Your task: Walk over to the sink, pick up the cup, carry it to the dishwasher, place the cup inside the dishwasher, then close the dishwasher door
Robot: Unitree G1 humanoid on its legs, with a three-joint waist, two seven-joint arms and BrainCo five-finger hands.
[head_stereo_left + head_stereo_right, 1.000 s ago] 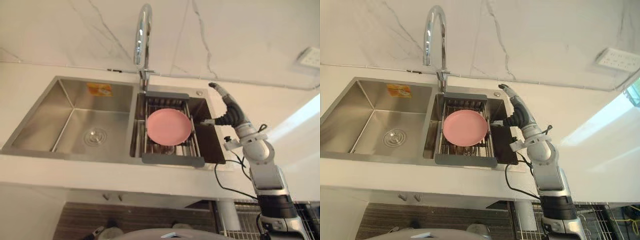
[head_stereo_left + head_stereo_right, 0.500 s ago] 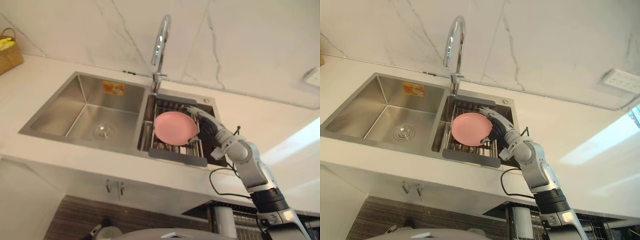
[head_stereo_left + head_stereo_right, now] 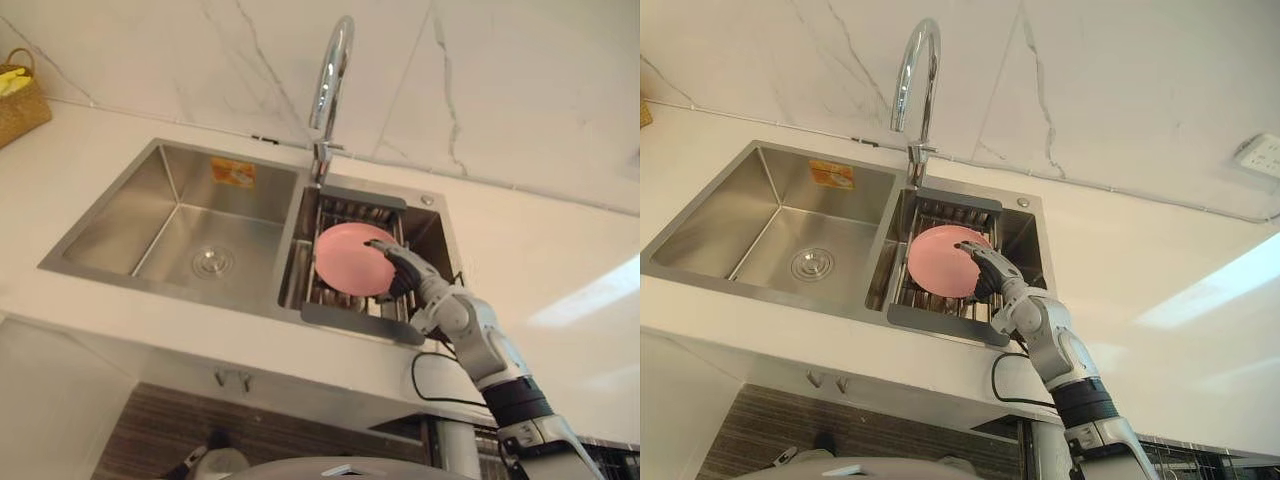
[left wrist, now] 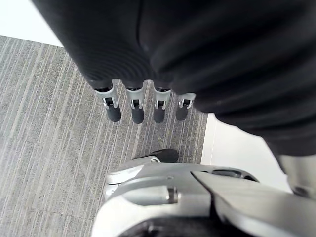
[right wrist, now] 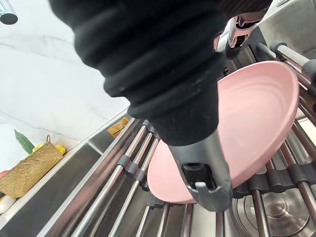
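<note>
On the right hand (image 3: 402, 272) the fingers (image 3: 380, 245) are stretched out pretty straight across the right side of the pink plate (image 3: 343, 260), not wrapped round it, and honestly I can't tell if they actually touch. The right wrist view adds the thumb (image 5: 205, 173) poking out in front of the plate's lower rim. The plate sits tilted on the metal rack (image 3: 360, 316) in the right basin of the sink (image 3: 170, 200), below the faucet (image 3: 333, 70), with a woven basket (image 3: 20, 98) at the left end of the counter (image 3: 560, 250). The left hand (image 4: 137, 111) hangs over grey striped floor (image 4: 49, 148), fingers loose.
</note>
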